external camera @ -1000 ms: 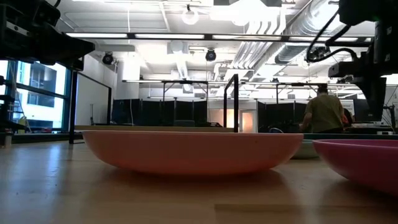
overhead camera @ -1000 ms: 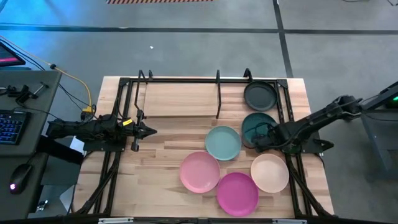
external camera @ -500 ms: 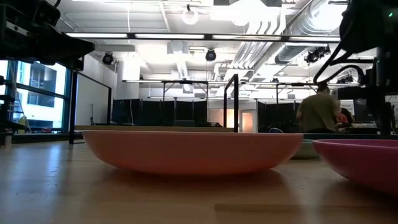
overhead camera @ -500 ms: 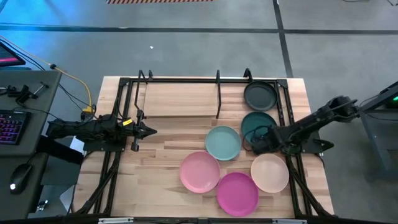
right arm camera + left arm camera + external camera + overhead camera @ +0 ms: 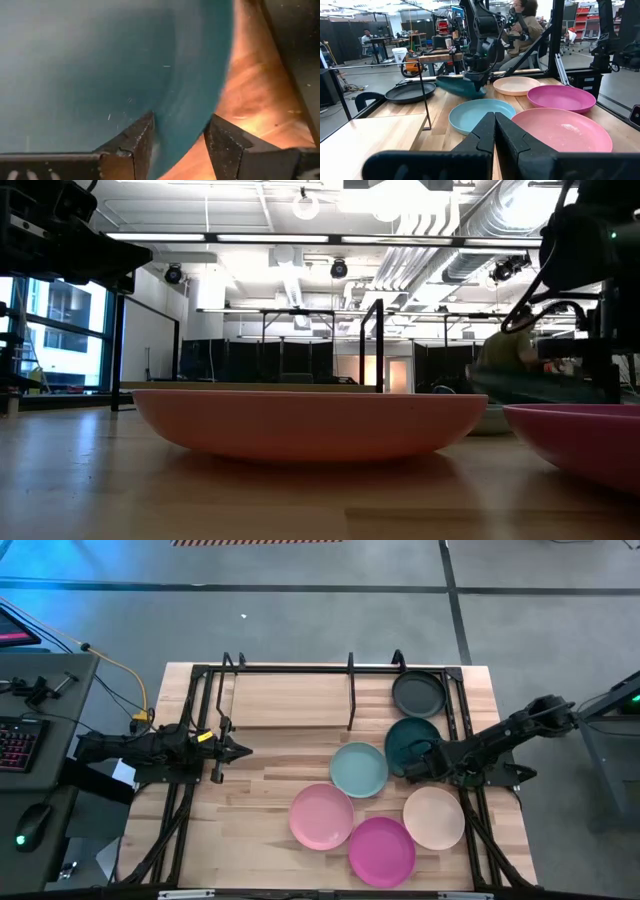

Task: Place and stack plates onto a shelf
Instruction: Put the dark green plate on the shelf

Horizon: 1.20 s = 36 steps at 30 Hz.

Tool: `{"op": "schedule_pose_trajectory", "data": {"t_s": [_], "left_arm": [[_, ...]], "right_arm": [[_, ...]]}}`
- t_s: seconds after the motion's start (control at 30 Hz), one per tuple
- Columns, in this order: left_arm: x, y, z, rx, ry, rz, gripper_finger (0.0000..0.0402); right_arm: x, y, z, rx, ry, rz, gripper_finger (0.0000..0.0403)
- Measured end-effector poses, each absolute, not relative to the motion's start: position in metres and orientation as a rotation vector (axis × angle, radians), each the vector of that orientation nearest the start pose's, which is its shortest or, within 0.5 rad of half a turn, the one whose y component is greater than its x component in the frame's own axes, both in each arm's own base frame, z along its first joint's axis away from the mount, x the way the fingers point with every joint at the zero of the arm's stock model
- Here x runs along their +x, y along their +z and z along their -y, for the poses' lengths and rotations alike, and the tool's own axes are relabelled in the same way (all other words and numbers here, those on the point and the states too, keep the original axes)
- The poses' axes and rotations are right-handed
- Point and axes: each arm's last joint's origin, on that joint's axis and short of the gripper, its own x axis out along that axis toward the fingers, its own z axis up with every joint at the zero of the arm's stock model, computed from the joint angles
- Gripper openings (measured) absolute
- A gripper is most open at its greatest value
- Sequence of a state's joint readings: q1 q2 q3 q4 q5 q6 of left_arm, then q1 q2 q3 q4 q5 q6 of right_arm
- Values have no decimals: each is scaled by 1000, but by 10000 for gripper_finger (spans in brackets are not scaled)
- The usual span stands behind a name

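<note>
The dark teal plate [image 5: 412, 740] is in my right gripper [image 5: 420, 764], which is closing on its near rim, just in front of the shelf [image 5: 300, 700]. It also shows in the left wrist view as the teal plate [image 5: 460, 86], tilted above the tabletop. A dark grey plate [image 5: 418, 693] lies flat on the table to the right of the shelf board. The light teal plate [image 5: 358, 769], pink plate [image 5: 321, 816], magenta plate [image 5: 381, 849] and cream plate [image 5: 433, 817] rest flat on the table. My left gripper [image 5: 243, 750] is shut and hovers at the table's left side. My right gripper is closing on the dark teal plate's rim [image 5: 195, 115] on the side nearest the table's near-right. One finger [image 5: 135, 142] lies on the plate's inner face and the other [image 5: 225, 147] outside the rim. The fingers come slanting down from the right. The plate is lifted off the table and tilted.
The shelf's black rods and upright dividers [image 5: 351, 690] stand along the far edge of the table. The shelf board left of the divider is bare wood [image 5: 285, 700]. The left end of the tabletop [image 5: 250, 800] holds no plates. People are in the room beyond the table.
My right gripper has come down a little and is closing on the dark teal plate's rim. The plate has come up off the table, tilted and shifted slightly toward the far-left, and now shows in the low view as a raised dark band. The other plates have stayed put.
</note>
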State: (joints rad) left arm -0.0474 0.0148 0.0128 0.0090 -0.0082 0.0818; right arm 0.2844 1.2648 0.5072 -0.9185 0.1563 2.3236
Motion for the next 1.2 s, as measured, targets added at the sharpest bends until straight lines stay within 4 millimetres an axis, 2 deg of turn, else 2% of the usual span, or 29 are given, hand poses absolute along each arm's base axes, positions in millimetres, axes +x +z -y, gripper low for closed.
{"op": "schedule_pose_trajectory", "data": {"t_s": [0.13,0.33,0.4,0.57,0.9,1.2], "left_arm": [[98,168,4,82,-39,8,1],[98,168,4,82,-39,9,1],[98,168,4,82,-39,8,1],[98,168,4,82,-39,9,1],[98,168,4,82,-39,8,1],[98,168,4,82,-39,8,1]], "right_arm": [[144,135,-35,1361,-1639,-812,120],[142,136,-34,1308,-1642,-823,26],[142,137,-33,1289,-1627,-815,8],[141,149,-33,1278,-1577,-850,4],[131,170,-35,1360,-1434,-743,0],[131,219,-33,1319,-1280,-669,0]]}}
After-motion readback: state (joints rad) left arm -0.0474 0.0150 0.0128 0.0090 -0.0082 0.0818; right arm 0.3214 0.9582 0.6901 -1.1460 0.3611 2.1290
